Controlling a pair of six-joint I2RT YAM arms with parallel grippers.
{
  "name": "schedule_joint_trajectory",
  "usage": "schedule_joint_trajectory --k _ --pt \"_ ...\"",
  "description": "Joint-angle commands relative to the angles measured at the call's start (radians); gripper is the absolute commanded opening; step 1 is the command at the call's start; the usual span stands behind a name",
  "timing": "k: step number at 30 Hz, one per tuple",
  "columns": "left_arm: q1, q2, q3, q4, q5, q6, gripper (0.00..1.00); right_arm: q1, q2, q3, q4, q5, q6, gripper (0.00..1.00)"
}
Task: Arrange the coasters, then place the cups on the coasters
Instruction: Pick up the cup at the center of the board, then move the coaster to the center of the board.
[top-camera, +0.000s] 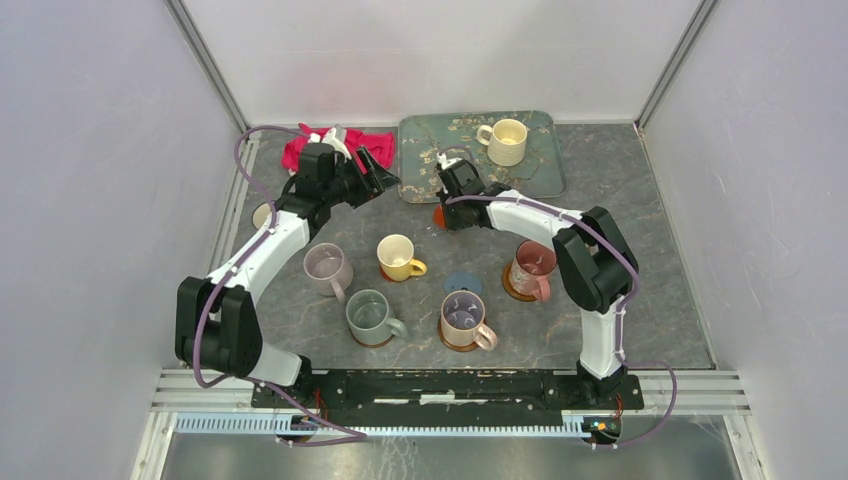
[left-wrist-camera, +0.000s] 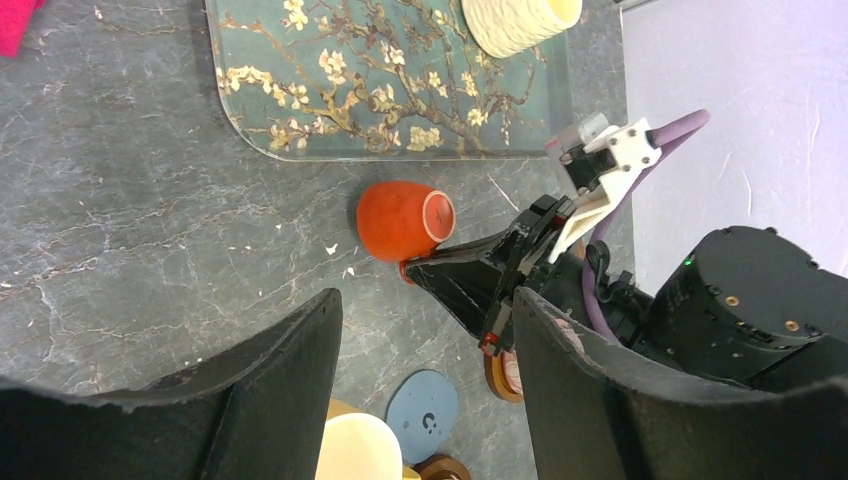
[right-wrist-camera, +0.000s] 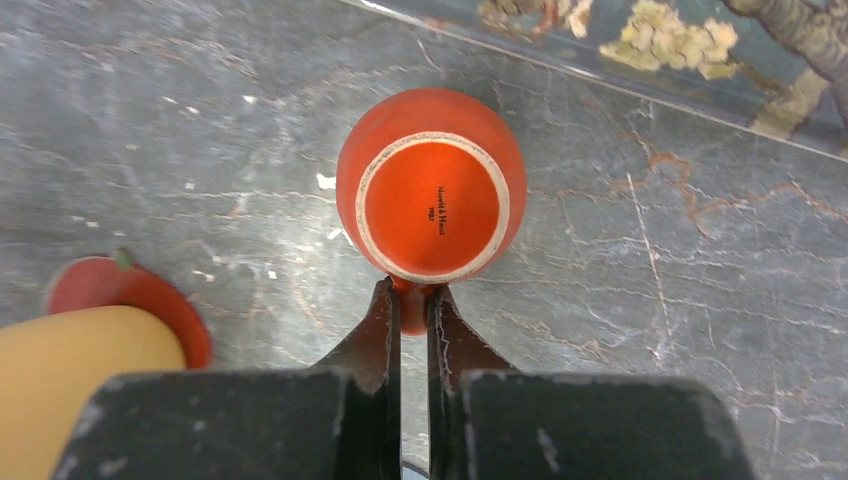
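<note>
The tiny orange cup (right-wrist-camera: 432, 200) lies on its side on the table just in front of the teal tray (top-camera: 540, 180), its base facing the right wrist camera. My right gripper (right-wrist-camera: 412, 295) is shut on its small handle, low at the table (top-camera: 443, 205). My left gripper (left-wrist-camera: 428, 300) hangs open and empty above this spot, left of the tray (top-camera: 385, 180). A bare blue coaster (top-camera: 463, 283) lies mid-table. The yellow cup (top-camera: 397, 256) stands on a red coaster (right-wrist-camera: 130, 295). A cream cup (top-camera: 505, 140) stands on the tray.
A mauve mug (top-camera: 327, 267), a grey-green mug (top-camera: 370, 315) and two floral mugs (top-camera: 463, 318) (top-camera: 530, 268) stand in front. A red cloth (top-camera: 300, 148) lies at the back left. Walls close in on three sides.
</note>
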Motion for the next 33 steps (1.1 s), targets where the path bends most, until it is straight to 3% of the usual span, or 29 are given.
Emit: schedule_joint_trajectory --k 1,8,18,27,33 --pt "0.007 -0.043 0.005 0.056 0.038 -0.002 0.70 -0.034 -0.113 -0.004 0.137 -0.126 0.051 0.00" --pt "0.007 -0.037 0.012 0.103 0.091 -0.045 0.70 -0.127 -0.202 -0.101 0.358 -0.346 0.172 0.00" --pt "0.007 0.004 0.019 0.280 0.231 -0.172 0.65 -0.234 -0.192 -0.200 0.879 -0.673 0.543 0.00" --pt "0.007 0.151 0.070 0.488 0.367 -0.352 0.56 -0.263 -0.065 -0.184 1.342 -0.792 0.919 0.00" --pt "0.007 0.207 0.091 0.588 0.396 -0.442 0.55 -0.265 -0.017 -0.181 1.487 -0.805 1.038 0.00"
